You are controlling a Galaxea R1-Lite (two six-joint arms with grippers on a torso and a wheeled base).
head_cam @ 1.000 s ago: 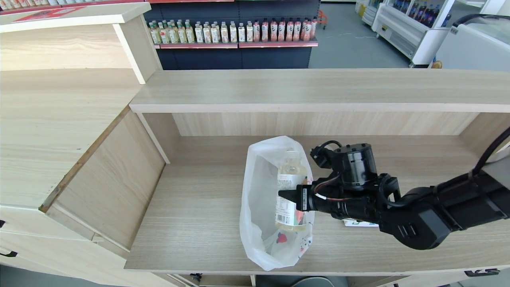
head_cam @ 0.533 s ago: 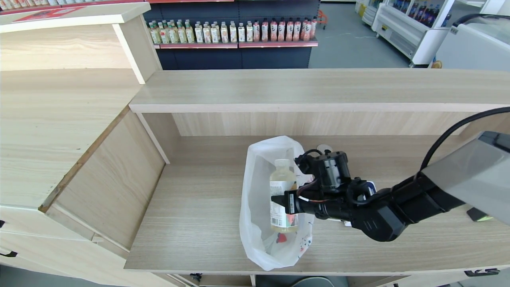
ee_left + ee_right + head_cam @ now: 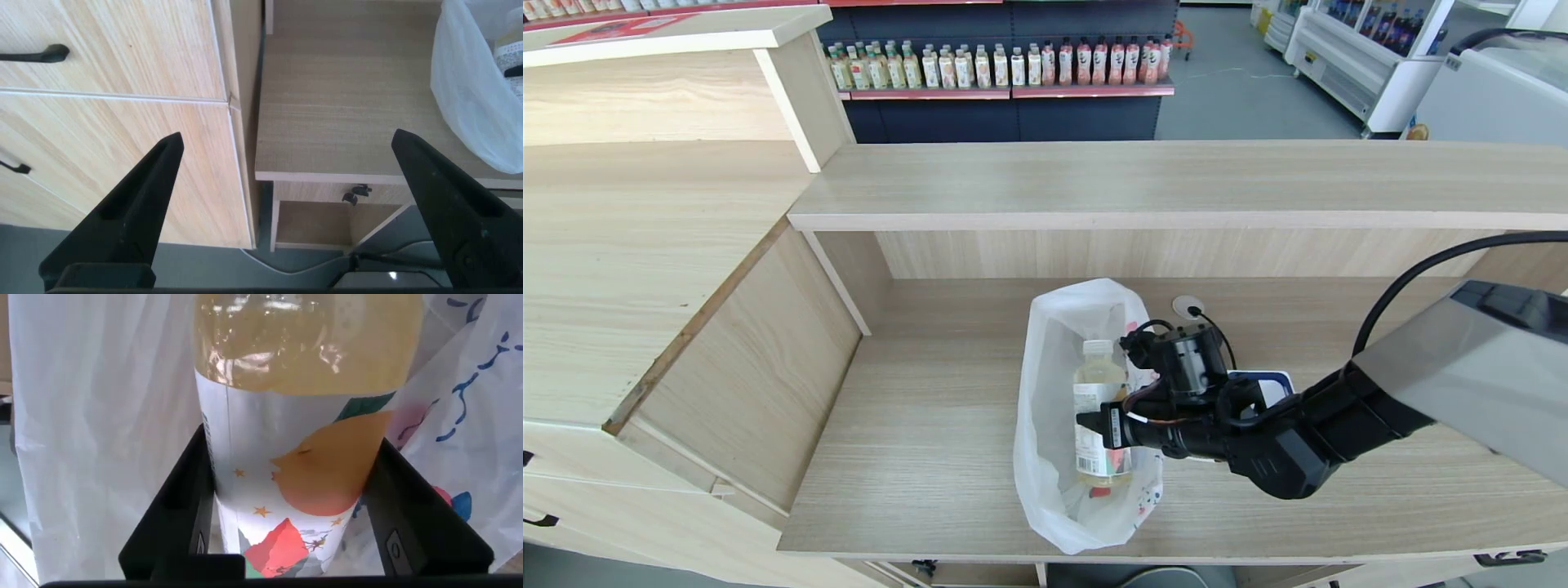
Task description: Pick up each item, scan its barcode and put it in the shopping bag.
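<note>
A bottle [image 3: 1100,408] of pale yellow drink with a white printed label lies inside the open white shopping bag [image 3: 1054,457] on the lower counter. My right gripper [image 3: 1104,426] is opening around the bottle's labelled middle, reaching into the bag from the right. In the right wrist view the bottle [image 3: 298,457] sits between the two black fingers [image 3: 176,506], with bag plastic [image 3: 98,416] all round. My left gripper [image 3: 286,212] hangs open off the counter's near left corner, with the bag [image 3: 482,90] far to its side.
A white and blue flat item [image 3: 1270,380] lies on the counter [image 3: 915,457] behind my right arm, by a cable grommet [image 3: 1188,307]. A raised shelf [image 3: 1176,184] runs along the back. Cabinet drawers [image 3: 114,122] stand on the left.
My right gripper has carried the bottle down and slightly left, deeper into the bag. The arm has dropped lower, uncovering the grommet and the flat item behind it.
</note>
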